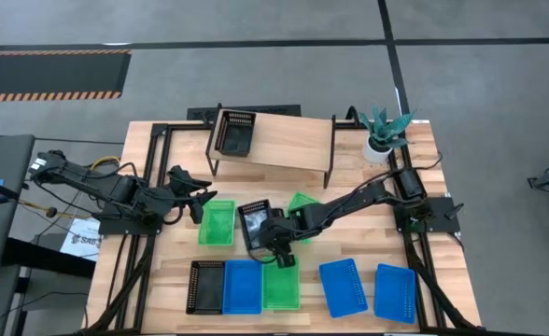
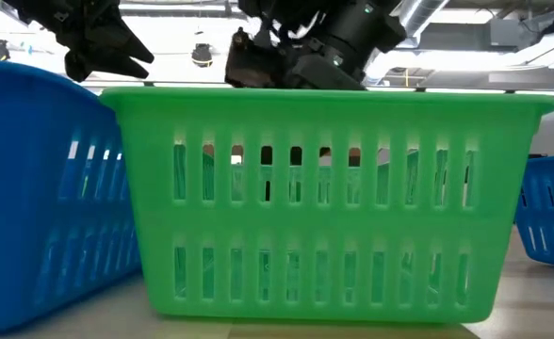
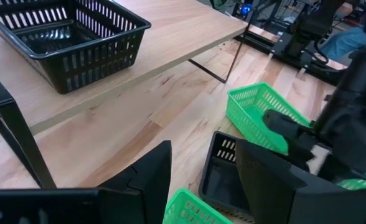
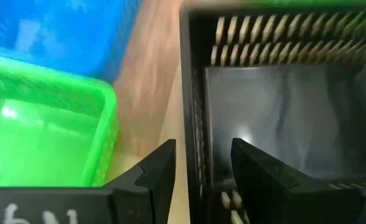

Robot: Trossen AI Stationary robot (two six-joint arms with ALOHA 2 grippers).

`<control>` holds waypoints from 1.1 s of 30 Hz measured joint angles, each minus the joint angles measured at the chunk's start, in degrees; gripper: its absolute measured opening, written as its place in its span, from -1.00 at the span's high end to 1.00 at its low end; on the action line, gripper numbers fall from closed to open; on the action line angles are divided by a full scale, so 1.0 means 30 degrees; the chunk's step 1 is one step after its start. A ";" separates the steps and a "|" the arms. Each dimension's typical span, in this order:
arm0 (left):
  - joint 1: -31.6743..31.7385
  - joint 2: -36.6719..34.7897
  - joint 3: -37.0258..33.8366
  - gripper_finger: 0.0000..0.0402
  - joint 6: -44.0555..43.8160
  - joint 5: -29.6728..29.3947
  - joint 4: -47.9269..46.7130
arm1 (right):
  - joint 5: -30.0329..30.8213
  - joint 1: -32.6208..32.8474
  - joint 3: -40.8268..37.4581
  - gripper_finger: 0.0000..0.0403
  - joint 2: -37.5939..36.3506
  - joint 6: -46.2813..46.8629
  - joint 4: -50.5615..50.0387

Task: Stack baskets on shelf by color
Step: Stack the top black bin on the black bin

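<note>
The shelf stands at the table's far side with one black basket resting on its left end. A second black basket lies on the table's middle. My right gripper is open just above that basket's side wall, with one finger outside it and one over the inside. My left gripper hovers open and empty above the table, left of centre, near a green basket.
On the table lie more green baskets, blue baskets and a black one along the near edge. A potted plant stands at the far right, beside the shelf.
</note>
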 joint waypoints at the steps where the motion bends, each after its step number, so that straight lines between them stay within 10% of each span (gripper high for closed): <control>1: 0.0007 0.0007 0.0000 0.17 0.0000 0.0009 -0.0012 | 0.0000 -0.0003 0.0005 0.12 0.0081 0.0027 0.0284; 13: 0.0007 0.0007 0.0000 0.17 0.0000 0.0022 0.0046 | 0.1508 -0.0007 0.0950 0.92 0.0059 0.1097 -0.0578; 22: 0.0001 -0.0008 0.0000 0.17 0.0000 0.0346 0.0053 | 0.1633 0.0648 0.5184 0.95 -0.1060 0.2099 -0.5816; 33: 0.0005 0.0007 0.0000 0.17 0.0095 0.0699 -0.0136 | 0.9376 -0.0196 1.0704 0.97 -0.2132 -0.0171 -0.8284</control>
